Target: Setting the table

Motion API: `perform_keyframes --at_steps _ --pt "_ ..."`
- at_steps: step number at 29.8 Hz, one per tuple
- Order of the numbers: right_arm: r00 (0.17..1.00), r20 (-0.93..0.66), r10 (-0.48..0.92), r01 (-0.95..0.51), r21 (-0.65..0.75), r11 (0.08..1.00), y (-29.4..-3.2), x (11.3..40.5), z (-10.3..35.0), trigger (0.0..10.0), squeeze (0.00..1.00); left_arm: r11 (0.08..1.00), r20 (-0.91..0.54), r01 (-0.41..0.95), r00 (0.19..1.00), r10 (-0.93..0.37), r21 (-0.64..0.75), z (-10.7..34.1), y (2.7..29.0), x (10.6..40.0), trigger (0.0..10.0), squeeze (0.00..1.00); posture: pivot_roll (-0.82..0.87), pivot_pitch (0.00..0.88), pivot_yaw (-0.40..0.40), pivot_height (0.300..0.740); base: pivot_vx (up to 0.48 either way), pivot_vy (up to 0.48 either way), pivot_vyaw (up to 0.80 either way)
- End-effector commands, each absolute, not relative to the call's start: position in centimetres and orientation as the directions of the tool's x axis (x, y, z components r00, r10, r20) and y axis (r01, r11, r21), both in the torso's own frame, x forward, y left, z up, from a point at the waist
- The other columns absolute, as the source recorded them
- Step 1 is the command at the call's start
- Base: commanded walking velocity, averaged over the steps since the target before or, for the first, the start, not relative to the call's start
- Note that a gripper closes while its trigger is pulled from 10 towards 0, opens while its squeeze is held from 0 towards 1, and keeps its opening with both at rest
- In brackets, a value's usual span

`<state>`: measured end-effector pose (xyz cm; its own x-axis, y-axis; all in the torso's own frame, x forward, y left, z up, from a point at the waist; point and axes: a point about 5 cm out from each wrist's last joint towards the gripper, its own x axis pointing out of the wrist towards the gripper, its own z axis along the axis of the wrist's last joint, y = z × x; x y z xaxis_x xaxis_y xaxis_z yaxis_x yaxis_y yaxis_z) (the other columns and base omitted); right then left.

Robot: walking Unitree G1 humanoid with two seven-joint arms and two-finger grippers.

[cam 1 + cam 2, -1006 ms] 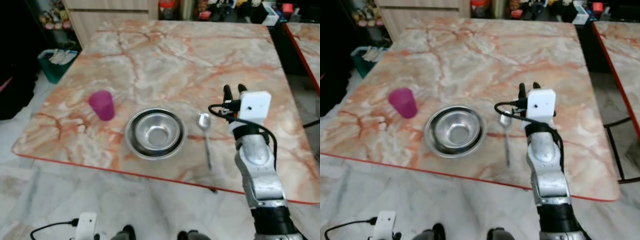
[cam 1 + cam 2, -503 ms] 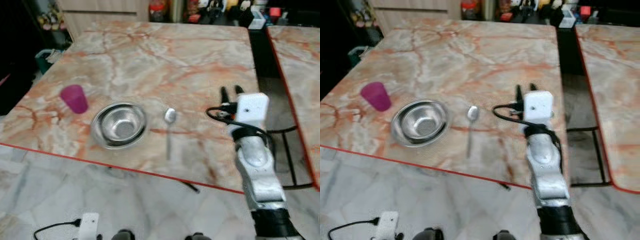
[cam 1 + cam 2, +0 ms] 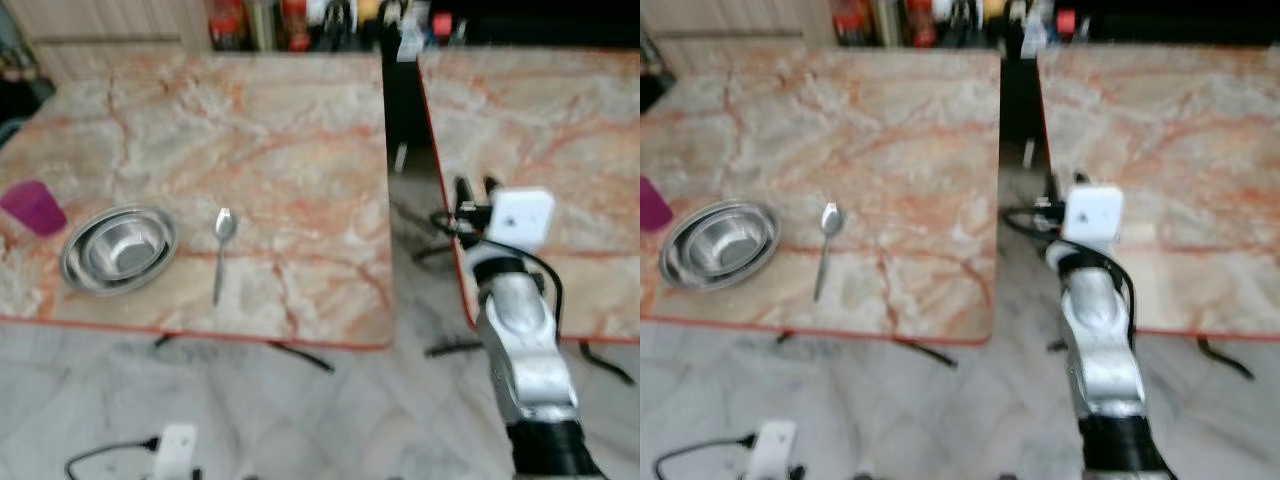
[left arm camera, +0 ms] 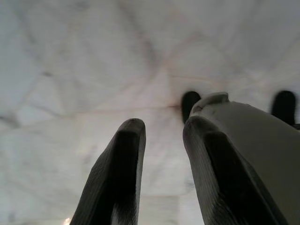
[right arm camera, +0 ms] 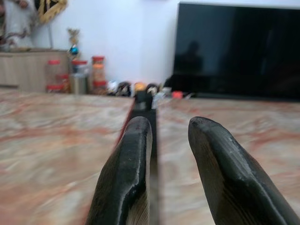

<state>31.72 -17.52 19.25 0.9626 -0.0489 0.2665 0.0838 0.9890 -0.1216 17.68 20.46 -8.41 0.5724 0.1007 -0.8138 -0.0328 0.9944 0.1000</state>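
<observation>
Round steel bowl (image 3: 118, 247) sat well left of your right gripper (image 3: 476, 186), slim metal spoon (image 3: 220, 252) just beside it, purple plastic cup (image 3: 33, 207) beyond; fingers parted, empty.

**Four camera views: two from the head, one on each wrist**

The left and right eye views look forward and steeply down from the robot's head, standing back from a marbled surface (image 3: 250, 130) and a second surface (image 3: 540, 110) across a narrow gap. Both take in the same scene, slightly shifted sideways and blurred. The right wrist view looks level and low along its own two black fingers (image 5: 124, 187), close over both surfaces, towards a far wall with a dark screen (image 5: 239, 49); it shares the gap with the eye views. The left wrist view points straight down past its fingers (image 4: 117, 187) at the pale tiled floor (image 4: 61, 70), fairly near
</observation>
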Motion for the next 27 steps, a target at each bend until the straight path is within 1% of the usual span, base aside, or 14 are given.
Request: perform_keyframes --at_steps 1,20,27 --pt "0.96 0.279 -0.032 0.065 -0.111 0.992 -16.93 31.7 19.56 10.0 0.0 0.991 -0.831 -0.027 0.541 0.127 0.133 -8.67 21.54 16.75 10.0 0.0 -0.05 0.137 0.029 0.74 0.0 -0.371 0.0" --pt "0.961 0.274 -0.047 0.083 -0.122 0.989 -17.31 31.98 19.85 10.0 0.0 0.991 -0.829 -0.035 0.545 0.128 0.13 -8.57 21.52 16.99 10.0 0.0 -0.05 0.16 0.029 0.74 0.0 -0.361 0.0" --pt "0.962 0.268 -0.041 0.076 -0.122 0.99 -17.07 31.97 19.68 10.0 0.0 0.991 -0.828 -0.042 0.546 0.132 0.13 -8.52 21.63 17.07 10.0 0.0 -0.05 0.165 0.029 0.74 0.0 -0.336 0.0"
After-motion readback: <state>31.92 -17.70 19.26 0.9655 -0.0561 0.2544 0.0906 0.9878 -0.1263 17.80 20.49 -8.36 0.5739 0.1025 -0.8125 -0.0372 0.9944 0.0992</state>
